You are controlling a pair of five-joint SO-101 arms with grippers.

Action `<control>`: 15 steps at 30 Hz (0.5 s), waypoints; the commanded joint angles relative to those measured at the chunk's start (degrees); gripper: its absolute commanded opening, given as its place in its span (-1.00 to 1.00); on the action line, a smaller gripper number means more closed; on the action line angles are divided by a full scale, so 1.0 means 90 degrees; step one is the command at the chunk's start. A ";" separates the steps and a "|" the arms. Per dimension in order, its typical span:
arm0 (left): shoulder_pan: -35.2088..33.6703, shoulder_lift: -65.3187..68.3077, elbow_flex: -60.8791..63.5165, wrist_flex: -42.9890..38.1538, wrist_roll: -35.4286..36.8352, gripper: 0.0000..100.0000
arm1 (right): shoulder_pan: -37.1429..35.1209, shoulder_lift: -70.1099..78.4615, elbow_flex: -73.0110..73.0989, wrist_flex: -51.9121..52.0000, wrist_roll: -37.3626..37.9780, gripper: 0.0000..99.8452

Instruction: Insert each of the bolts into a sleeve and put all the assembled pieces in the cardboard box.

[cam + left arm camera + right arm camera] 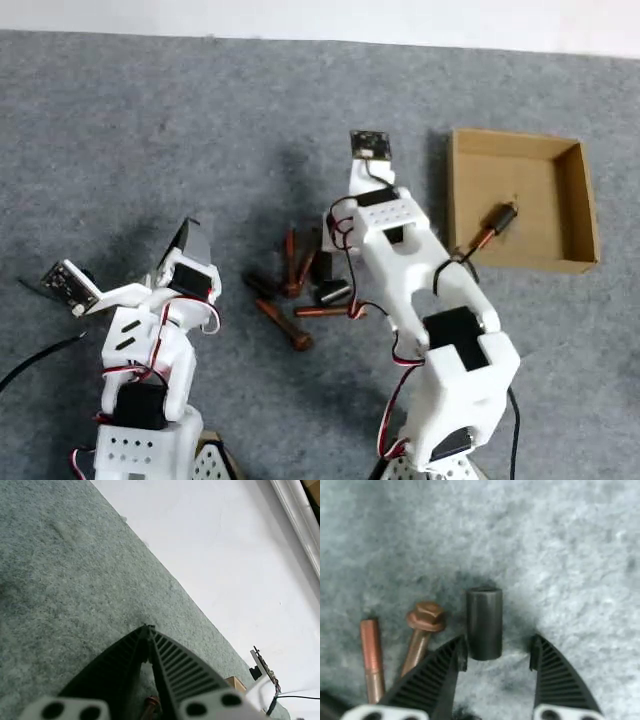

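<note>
Your right tool (498, 647) sits open astride the sleeve (484, 622), lined up to grab it; left tool (148, 630) closed, parked clear.

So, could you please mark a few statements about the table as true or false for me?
1. The cardboard box holds one assembled piece. True.
2. The right tool is shut on a bolt. False: it is open around the end of a black sleeve.
3. The left tool is shut. True.
4. Every bolt is in the box. False: several loose bolts lie on the grey mat.
</note>
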 commanded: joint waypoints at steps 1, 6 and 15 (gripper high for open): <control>-0.0054 -0.0063 0.0122 0.0029 0.0010 -0.98 | 0.0122 -0.0024 -0.0230 -0.0190 -0.0098 -0.62; -0.0054 -0.0063 0.0122 0.0029 0.0010 -0.98 | 0.0122 -0.0024 -0.0444 -0.0220 0.0361 -0.62; -0.0054 -0.0063 0.0122 0.0029 0.0010 -0.98 | 0.0132 0.0308 -0.0650 -0.0220 0.0381 -0.63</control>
